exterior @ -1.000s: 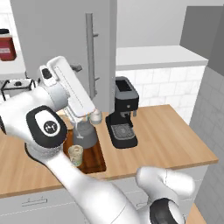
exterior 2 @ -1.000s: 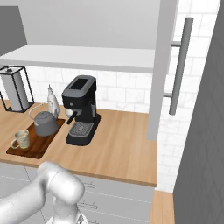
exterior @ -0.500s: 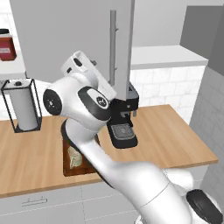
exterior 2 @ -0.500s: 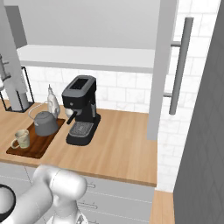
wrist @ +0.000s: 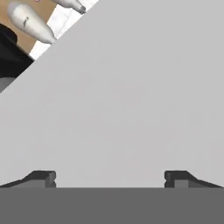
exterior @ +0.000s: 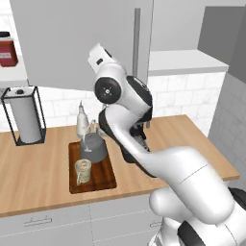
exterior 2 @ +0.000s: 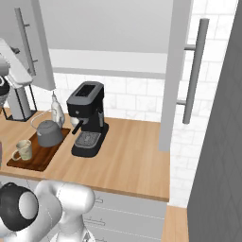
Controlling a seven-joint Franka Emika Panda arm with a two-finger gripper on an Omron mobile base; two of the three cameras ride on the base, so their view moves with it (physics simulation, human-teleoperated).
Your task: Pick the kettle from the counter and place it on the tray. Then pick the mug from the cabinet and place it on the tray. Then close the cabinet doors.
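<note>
Two items, kettle [exterior: 93, 148] and mug [exterior: 82, 171], sit on tray [exterior: 106, 177]. My end effector [wrist: 109, 178], spread wide and empty, has swung up against the left cabinet door [exterior: 81, 43]; doors remain.

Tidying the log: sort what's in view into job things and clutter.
Job: kettle, mug, tray, left cabinet door, right door, counter, tool.
Clutter: coffee machine, paper towel holder, white bottle, red jar.

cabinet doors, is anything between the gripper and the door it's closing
Nothing visible. The open gripper faces the flat grey door directly, panel close ahead of both fingertips. Kettle and mug sit on the tray below.
</note>
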